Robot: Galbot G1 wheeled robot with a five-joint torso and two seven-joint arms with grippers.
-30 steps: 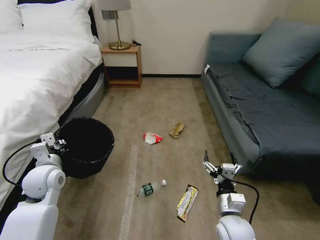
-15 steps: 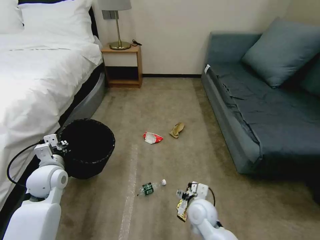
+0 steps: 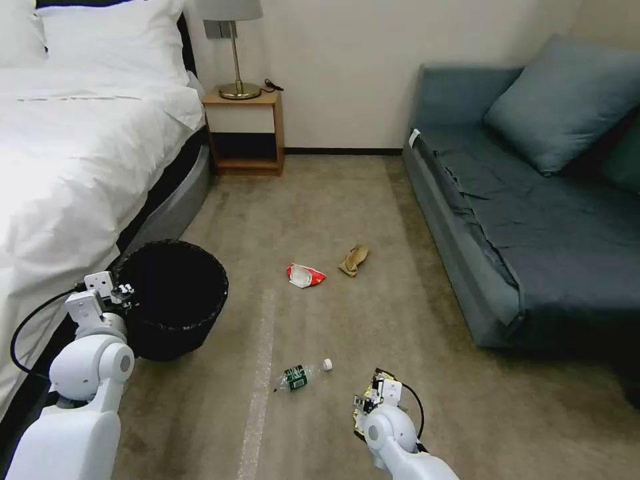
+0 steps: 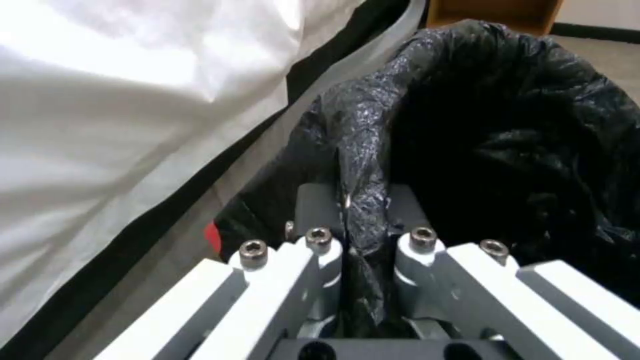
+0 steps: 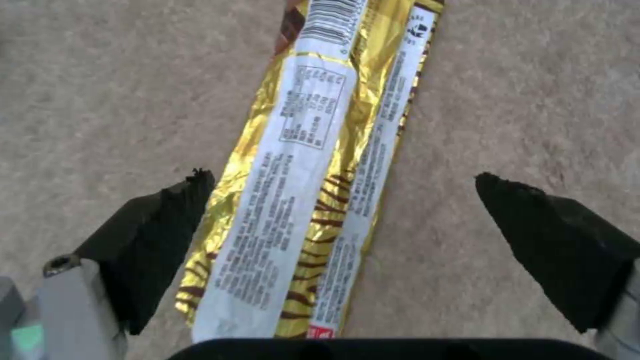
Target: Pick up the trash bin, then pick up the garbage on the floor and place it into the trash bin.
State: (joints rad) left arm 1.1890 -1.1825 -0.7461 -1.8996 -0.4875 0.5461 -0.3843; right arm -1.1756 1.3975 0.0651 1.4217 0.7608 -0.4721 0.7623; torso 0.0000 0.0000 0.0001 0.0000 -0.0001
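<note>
The black trash bin (image 3: 175, 293) hangs just off the carpet beside the bed, and my left gripper (image 3: 123, 291) is shut on its near rim. In the left wrist view the fingers (image 4: 313, 210) pinch a fold of the bin's (image 4: 507, 125) black liner. My right gripper (image 3: 372, 397) is low over the long gold wrapper (image 3: 383, 375) and covers most of it. In the right wrist view that gripper (image 5: 341, 176) is open, one black fingertip on each side of the wrapper (image 5: 313, 165). The clear bottle (image 3: 300, 375), the red-white packet (image 3: 305, 275) and the tan paper wad (image 3: 353, 259) lie on the floor.
A white bed (image 3: 73, 153) runs along the left, right next to the bin. A blue sofa (image 3: 533, 220) fills the right side. A wooden nightstand (image 3: 244, 133) with a lamp stands at the back wall. Open carpet lies between bed and sofa.
My right arm has swung from beside the sofa down and leftwards to sit over the gold wrapper, gripper pointing at the floor. The left gripper and the bin have barely shifted.
</note>
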